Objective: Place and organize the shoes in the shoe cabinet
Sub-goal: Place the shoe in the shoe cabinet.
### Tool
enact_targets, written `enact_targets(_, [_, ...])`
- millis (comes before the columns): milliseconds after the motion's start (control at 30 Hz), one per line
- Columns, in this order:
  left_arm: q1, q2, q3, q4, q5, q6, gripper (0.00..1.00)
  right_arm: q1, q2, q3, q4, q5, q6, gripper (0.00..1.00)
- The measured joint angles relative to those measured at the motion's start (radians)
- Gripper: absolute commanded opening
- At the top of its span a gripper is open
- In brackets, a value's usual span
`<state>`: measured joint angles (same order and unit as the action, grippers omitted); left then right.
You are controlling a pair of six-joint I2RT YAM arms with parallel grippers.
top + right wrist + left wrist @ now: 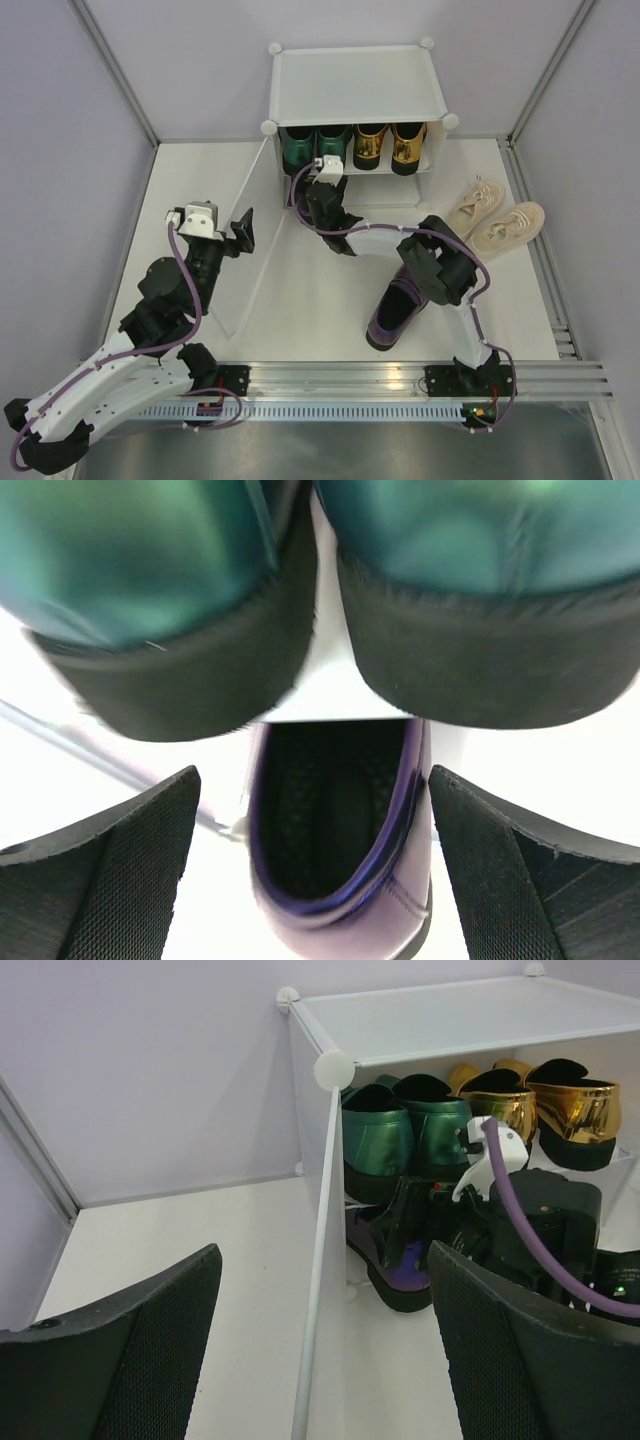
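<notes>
A dark purple shoe (335, 830) is seen in the shoe cabinet's (355, 85) lower tier, between the right fingers (100, 880), spread wide without touching it; the left fingers (120, 1360) are likewise spread, empty.

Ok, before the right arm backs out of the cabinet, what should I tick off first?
1. Is the right claw free of the purple shoe? Ok, its fingers are spread wide on either side.
2. Is that shoe on the lower shelf of the cabinet, under the green loafers? Ok.
3. Is the door open? Ok; the left claw sits open astride its edge, not gripping it.
4. Is the second purple shoe ready to pick? Ok, it lies on the table.
5. Is there room beside the placed shoe? Cannot tell, the view is blocked.
6. Are the sneakers put away? Not ok, both are on the table.
</notes>
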<state>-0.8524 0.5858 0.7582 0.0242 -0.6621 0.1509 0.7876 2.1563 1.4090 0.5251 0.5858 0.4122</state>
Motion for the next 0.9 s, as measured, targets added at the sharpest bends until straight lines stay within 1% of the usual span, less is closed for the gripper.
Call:
enact_targets(200, [0.000,0.000,0.003,-0.008,0.013,0.000,0.86,0.000,-0.113,-0.072,-0.004,-0.039,0.023,0.98])
enact_targets(333, [0.000,-0.001,0.006,-0.016,0.014,0.000,0.86,0.000,-0.187,-0.164,-0.003,-0.056,0.039,0.97])
enact_targets(367, [0.000,-0.002,0.006,-0.017,0.014,0.000,0.86,0.000,-0.205,-0.191,0.000,-0.063,0.043,0.95])
enact_targets(400, [0.000,-0.004,0.006,-0.019,0.014,0.000,0.86,0.000,-0.225,-0.222,-0.002,-0.066,0.045,0.91])
enact_targets(467, [0.000,-0.006,0.006,-0.022,0.014,0.000,0.86,0.000,-0.262,-0.285,0.007,-0.080,0.051,0.87])
enact_targets(500, [0.000,-0.006,0.006,-0.022,0.014,0.000,0.86,0.001,-0.282,-0.319,0.013,-0.087,0.054,0.82])
enact_targets(667, [0.000,-0.006,0.007,-0.024,0.015,0.000,0.86,0.001,-0.364,-0.443,0.047,-0.148,0.047,0.77])
enact_targets(900, [0.000,-0.006,0.010,-0.031,0.018,0.000,0.86,0.001,-0.375,-0.465,0.081,-0.236,0.010,0.79])
